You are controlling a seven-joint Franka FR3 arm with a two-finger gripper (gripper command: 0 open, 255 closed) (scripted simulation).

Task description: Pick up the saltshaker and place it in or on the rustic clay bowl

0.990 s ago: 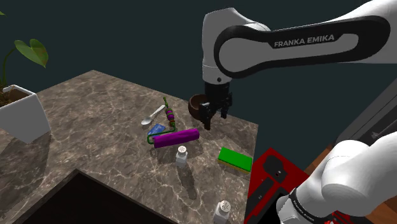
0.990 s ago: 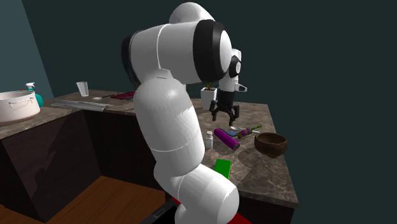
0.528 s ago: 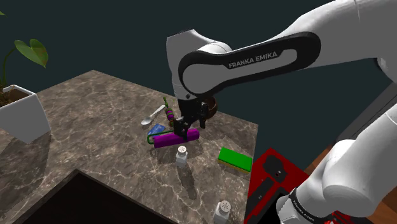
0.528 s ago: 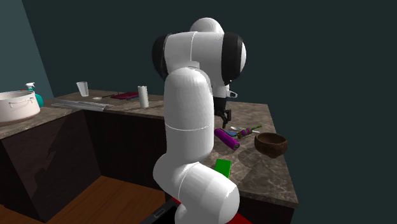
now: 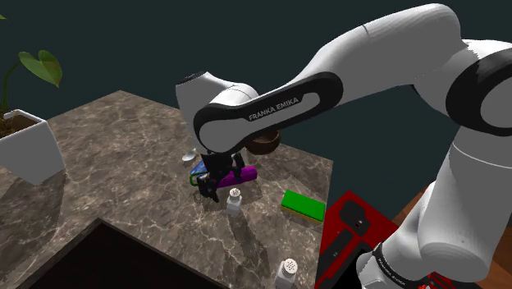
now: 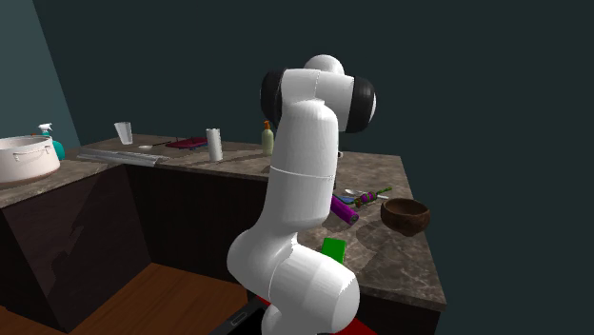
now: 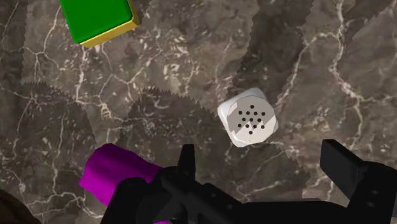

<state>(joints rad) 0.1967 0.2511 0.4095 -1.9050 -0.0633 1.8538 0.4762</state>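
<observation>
The saltshaker (image 5: 235,199) is a small white shaker standing upright on the marble counter (image 5: 115,156), its holed top (image 7: 248,121) facing the wrist camera. My gripper (image 5: 210,192) hangs low just to the shoulder view's left of it, open. In the wrist view my gripper (image 7: 264,162) has its fingers spread wide, and the shaker lies just beyond the tips, untouched. The brown clay bowl (image 6: 405,214) sits near the counter's far corner; in the shoulder view the bowl (image 5: 264,146) is partly hidden behind my forearm.
A purple cylinder (image 5: 240,174) lies right behind the gripper, beside a spoon (image 5: 189,154). A green block (image 5: 302,205) and a second shaker (image 5: 287,271) stand near the counter's front edge. A white plant pot (image 5: 29,148) is at the far left. A dark recess (image 5: 107,263) opens in front.
The arm has swung from over the counter beside the bowl toward the front and the shoulder view's left, dropping past the purple cylinder to the saltshaker. The gripper stays open.
</observation>
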